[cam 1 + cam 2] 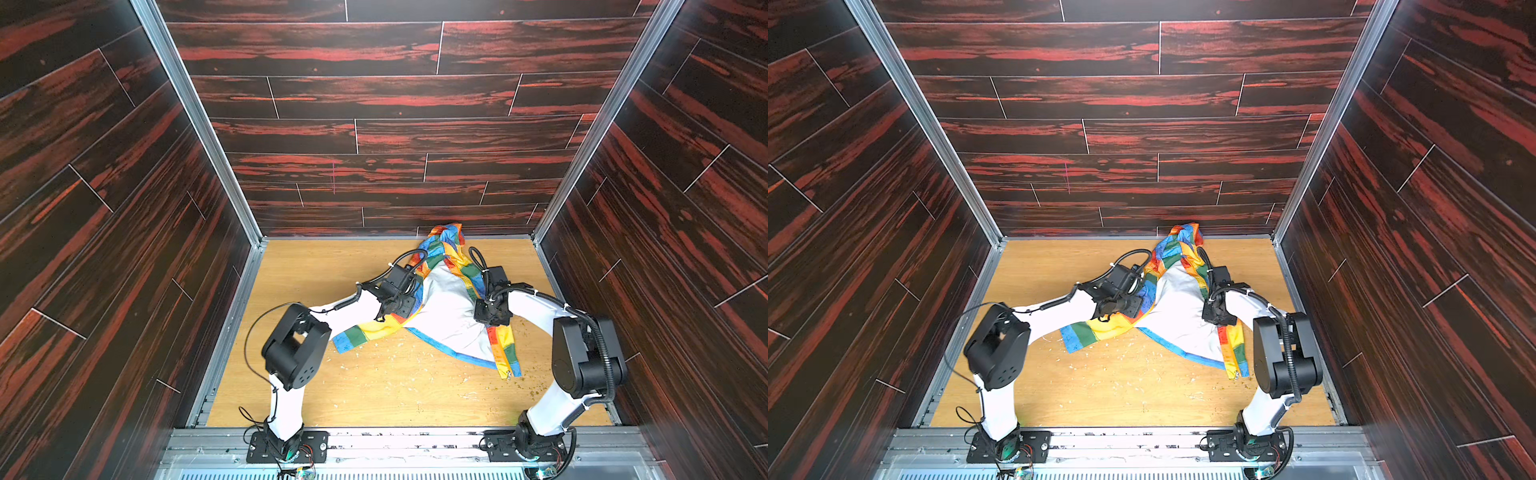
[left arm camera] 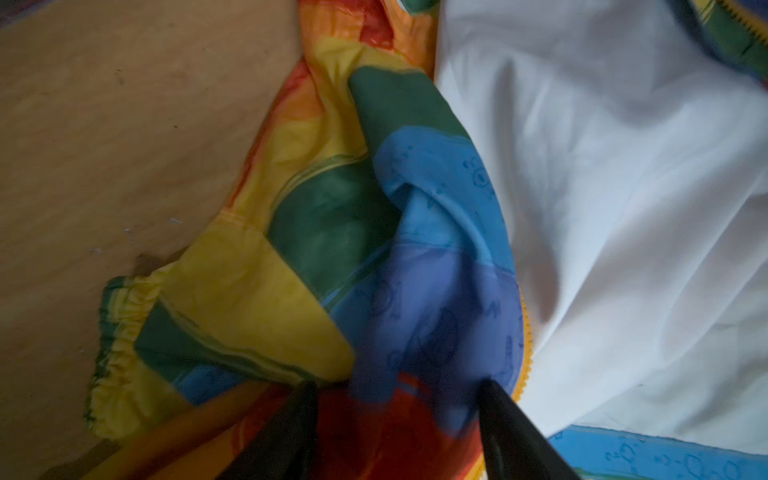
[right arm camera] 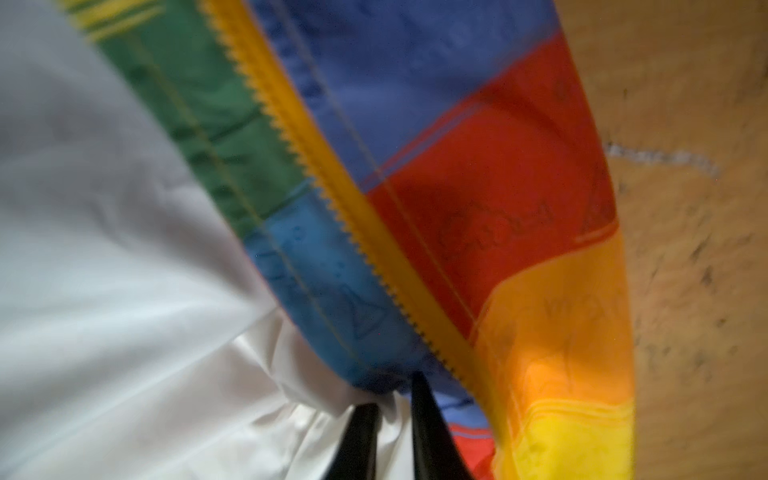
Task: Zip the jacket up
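Jacket (image 1: 451,316) lies open on the wooden table (image 1: 374,399), centre-right in both top views, with the white lining up, the front panels spread apart and the zipper unjoined. I judge the step in hand to be gathering the two front edges; zipping has not begun. Right gripper (image 3: 395,399) is almost closed, pinching lining and blue facing just beside the yellow zipper teeth (image 3: 332,199), lower centre of its wrist view. Left gripper (image 2: 399,386) stands wide, straddling a blue and red fold of the opposite panel; I cannot confirm a pinch. The next move calls for bringing both edges together at the hem and locating the slider, which I cannot identify with certainty.
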